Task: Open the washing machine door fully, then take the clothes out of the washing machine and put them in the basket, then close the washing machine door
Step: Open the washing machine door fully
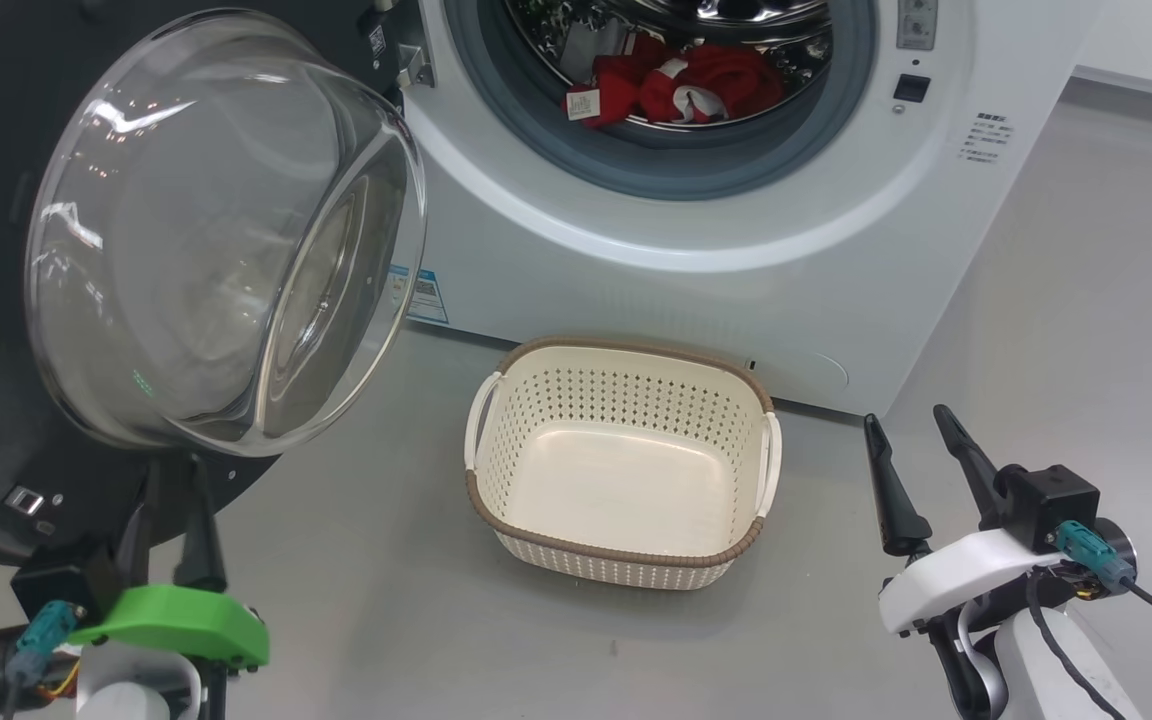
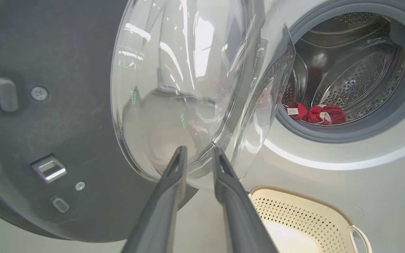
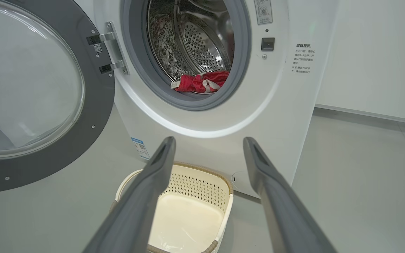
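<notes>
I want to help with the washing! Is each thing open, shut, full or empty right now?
washing machine door: swung wide open
washing machine: loaded
clothes: heaped inside the washing machine
basket: upright, empty
left gripper: slightly open, at the door
right gripper: wide open, empty

Left gripper (image 1: 176, 475) is sitting low on the left above its green wrist cover (image 1: 171, 618), fingers pointing up and standing only slightly apart, gripping nothing. Right gripper (image 1: 906, 418) is hovering low on the right on its white wrist (image 1: 956, 580), fingers tilting up-left, spread wide, holding nothing.
</notes>
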Robot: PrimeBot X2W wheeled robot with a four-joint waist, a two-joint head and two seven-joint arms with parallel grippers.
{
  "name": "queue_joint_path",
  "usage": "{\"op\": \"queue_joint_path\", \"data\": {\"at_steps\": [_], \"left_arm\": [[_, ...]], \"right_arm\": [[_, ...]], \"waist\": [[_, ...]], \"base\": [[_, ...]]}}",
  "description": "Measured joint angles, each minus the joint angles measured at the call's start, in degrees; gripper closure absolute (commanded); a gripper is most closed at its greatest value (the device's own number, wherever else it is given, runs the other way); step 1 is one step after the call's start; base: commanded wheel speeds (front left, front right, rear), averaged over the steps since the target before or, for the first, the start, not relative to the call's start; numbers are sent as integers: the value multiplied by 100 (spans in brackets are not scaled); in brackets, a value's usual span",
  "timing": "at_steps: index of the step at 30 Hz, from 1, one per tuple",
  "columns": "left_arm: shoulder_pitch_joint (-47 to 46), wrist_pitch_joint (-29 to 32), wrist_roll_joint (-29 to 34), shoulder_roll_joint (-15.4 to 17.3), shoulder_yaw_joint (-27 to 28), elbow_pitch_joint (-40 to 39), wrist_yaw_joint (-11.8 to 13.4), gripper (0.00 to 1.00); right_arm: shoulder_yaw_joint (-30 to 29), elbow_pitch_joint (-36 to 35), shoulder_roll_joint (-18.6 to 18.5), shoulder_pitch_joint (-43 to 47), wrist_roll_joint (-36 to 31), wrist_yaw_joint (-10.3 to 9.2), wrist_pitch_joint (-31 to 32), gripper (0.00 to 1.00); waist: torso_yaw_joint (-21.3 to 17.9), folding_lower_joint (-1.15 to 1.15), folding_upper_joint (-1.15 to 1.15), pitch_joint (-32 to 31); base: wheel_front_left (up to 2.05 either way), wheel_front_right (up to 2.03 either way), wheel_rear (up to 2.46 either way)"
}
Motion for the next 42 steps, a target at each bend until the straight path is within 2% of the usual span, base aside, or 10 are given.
{"op": "queue_joint_path", "data": {"at_steps": [1,3,17,33,42], "left_arm": [[51,0,2,3,-33,-23,-13,15],[149,0,43,7,-81,-78,-47,0],[466,10,338,-7,-643,-394,-240,0],[568,308,445,44,-811,-537,-241,0],[573,463,464,58,-896,-565,-236,0]], "right_arm": [[19,0,7,3,15,0,0,0],[32,0,13,6,55,1,0,0],[198,-42,16,131,208,-3,0,0],[267,-123,20,269,244,-103,1,0],[216,-163,25,366,293,-162,0,0]], "waist": [[-22,0,0,-9],[-74,0,0,-25],[-649,0,0,-124],[-1492,0,0,-205],[-1774,0,0,-278]], "base": [[0,0,0],[0,0,0],[0,0,0],[0,0,0],[0,0,0]]}}
